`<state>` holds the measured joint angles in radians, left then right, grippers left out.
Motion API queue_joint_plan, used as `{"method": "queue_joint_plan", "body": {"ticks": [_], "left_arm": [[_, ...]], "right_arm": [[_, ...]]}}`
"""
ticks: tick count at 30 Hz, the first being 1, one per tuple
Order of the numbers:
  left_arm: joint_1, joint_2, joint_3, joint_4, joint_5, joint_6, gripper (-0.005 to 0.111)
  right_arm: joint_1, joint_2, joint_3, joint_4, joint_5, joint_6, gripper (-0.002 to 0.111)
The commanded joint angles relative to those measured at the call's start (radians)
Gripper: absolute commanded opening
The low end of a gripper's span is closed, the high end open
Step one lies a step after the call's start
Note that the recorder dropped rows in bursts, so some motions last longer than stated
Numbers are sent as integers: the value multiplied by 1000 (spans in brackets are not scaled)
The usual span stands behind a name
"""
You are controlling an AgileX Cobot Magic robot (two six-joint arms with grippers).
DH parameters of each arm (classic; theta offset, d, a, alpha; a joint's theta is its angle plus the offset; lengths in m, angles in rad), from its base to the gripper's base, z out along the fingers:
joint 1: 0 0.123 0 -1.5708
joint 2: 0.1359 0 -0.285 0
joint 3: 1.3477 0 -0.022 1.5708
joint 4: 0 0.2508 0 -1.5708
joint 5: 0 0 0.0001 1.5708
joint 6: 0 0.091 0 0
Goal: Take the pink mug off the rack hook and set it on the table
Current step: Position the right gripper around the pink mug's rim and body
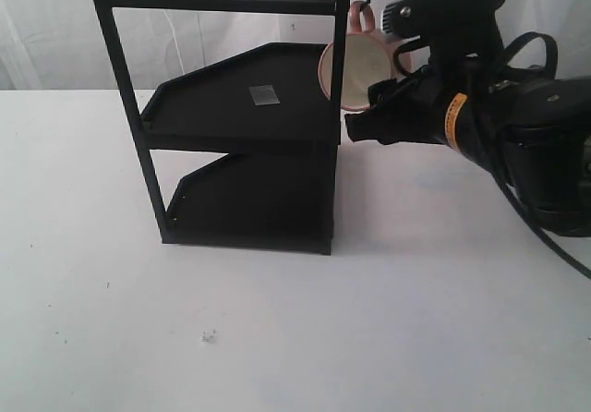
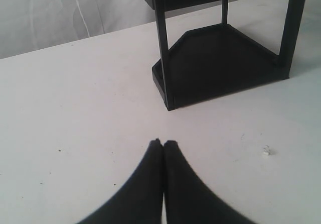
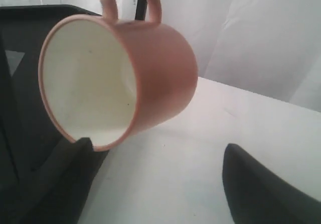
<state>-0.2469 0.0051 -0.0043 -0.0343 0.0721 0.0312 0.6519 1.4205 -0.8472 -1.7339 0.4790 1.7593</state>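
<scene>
The pink mug (image 1: 355,70) hangs by its loop handle from the rack hook (image 1: 363,6) on the right post of the black rack (image 1: 240,107), its cream inside facing the front. In the right wrist view the pink mug (image 3: 150,68) fills the upper part, tilted. My right gripper (image 1: 367,109) is open just below and beside the mug. In its own view the right gripper (image 3: 158,143) has one fingertip (image 3: 83,148) at the mug's rim and the other well apart. My left gripper (image 2: 163,142) is shut, empty, well above the white table (image 2: 75,108).
The rack (image 2: 220,58) has two black shelves, with a small grey sticker (image 1: 264,95) on the upper one. A white crumb (image 1: 209,336) lies on the table (image 1: 277,338) in front of the rack. A pale curtain hangs behind.
</scene>
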Motion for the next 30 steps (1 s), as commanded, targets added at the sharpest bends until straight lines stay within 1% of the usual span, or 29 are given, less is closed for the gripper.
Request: {"method": "queue_joint_plan", "body": {"ticks": [1, 5, 10, 17, 22, 30], "left_arm": [[3, -5, 4, -1, 5, -5, 0], [3, -5, 4, -1, 5, -5, 0], [3, -5, 4, -1, 5, -5, 0], [3, -5, 4, -1, 5, -5, 0], [3, -5, 4, -1, 5, -5, 0], [3, -5, 4, -1, 5, -5, 0]], "right_arm": [[4, -5, -5, -11, 4, -118, 67], [4, -5, -5, -11, 11, -208, 67], [4, 4, -29, -11, 53, -182, 67], [4, 9, -60, -11, 53, -264, 67], [4, 20, -75, -11, 8, -252, 67], [4, 80, -107, -11, 62, -237, 66]]}}
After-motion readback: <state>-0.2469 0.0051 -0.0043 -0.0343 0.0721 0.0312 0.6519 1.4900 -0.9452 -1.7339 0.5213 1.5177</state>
